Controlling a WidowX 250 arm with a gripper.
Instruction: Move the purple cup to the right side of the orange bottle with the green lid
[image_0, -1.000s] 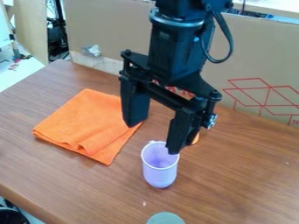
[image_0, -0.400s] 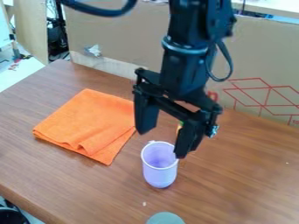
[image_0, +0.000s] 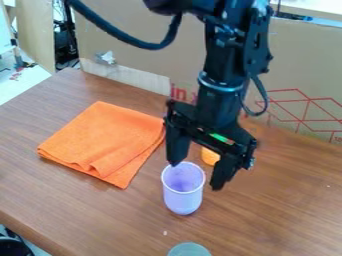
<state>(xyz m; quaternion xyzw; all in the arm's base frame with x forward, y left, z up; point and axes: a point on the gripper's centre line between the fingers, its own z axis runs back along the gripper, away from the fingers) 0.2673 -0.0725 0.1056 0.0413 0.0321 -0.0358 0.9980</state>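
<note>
The black gripper (image_0: 195, 176) hangs down from the top of the camera view, its two fingers spread wide with nothing held between them. Just below and in front of it stands a light purple cup (image_0: 183, 200), upright, its rim near the left fingertip; whether they touch I cannot tell. Behind the gripper, partly hidden by it, is an orange object (image_0: 210, 156) with a bit of green above it. An orange cloth (image_0: 103, 142), folded, lies flat to the gripper's left.
The brown wooden table (image_0: 280, 200) has a grey-green round object (image_0: 189, 250) at its front edge in view. A cardboard panel (image_0: 127, 37) with red print stands along the back.
The gripper has shifted right and away from the camera, appearing smaller. More of the orange object behind it now shows. The cup and cloth have stayed in place.
</note>
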